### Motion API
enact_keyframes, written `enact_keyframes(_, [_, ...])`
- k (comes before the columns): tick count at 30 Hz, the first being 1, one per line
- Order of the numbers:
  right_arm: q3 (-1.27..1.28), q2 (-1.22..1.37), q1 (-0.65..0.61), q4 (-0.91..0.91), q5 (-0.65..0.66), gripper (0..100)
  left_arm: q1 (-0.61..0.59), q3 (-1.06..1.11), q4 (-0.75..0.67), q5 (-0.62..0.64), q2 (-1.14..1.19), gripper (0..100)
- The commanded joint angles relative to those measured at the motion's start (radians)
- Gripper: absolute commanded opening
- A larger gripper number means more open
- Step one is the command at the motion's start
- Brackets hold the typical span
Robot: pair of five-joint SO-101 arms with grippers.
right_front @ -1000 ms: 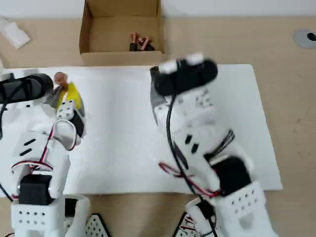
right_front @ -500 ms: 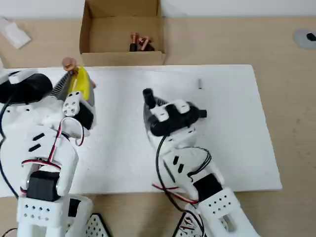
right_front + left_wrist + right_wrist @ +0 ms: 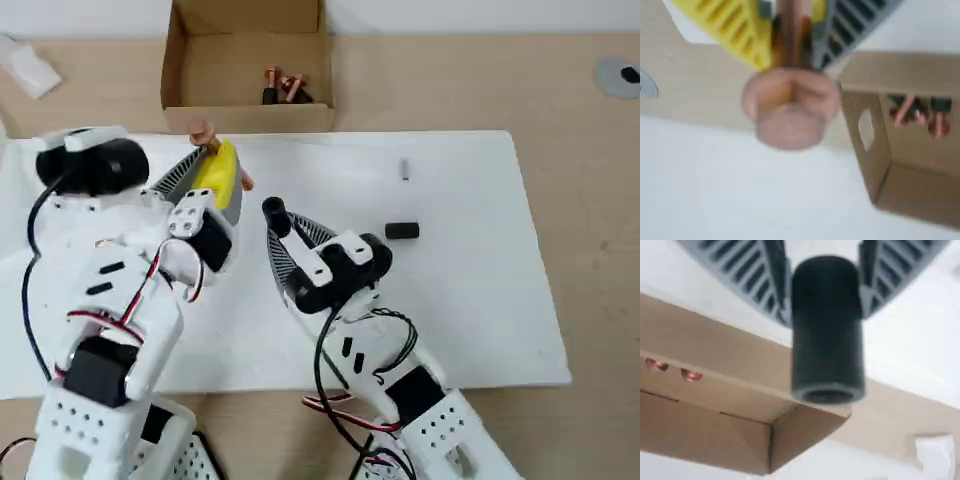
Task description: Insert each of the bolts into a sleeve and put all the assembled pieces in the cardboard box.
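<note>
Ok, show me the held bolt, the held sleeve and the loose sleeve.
bolt [image 3: 790, 107], left wrist view, on its head.
held sleeve [image 3: 827, 325], right wrist view, on its side wall.
loose sleeve [image 3: 401, 231], high view, on its middle.

A robotics lab bench: wooden table [image 3: 580, 180], white mat [image 3: 470, 300].
</note>
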Motion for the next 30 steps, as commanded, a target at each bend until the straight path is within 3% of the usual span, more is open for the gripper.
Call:
enact_keyframes(1, [-0.007, -0.025, -0.016, -0.028, -0.015, 0.9, 0.015, -0.071, -0.005, 0.020, 0.025, 0])
enact_keyframes(5, [-0.008, -0.022, -0.027, -0.026, -0.083, 0.9, 0.041, -0.071, -0.006, 0.020, 0.065, 0])
enact_keyframes(23, [-0.002, -0.019, -0.039, -0.025, -0.086, 0.9, 0.064, -0.091, 0.005, 0.012, 0.091, 0])
enact_keyframes(30, [-0.002, -0.018, -0.039, -0.025, -0.086, 0.9, 0.071, -0.215, 0.147, -0.012, 0.093, 0])
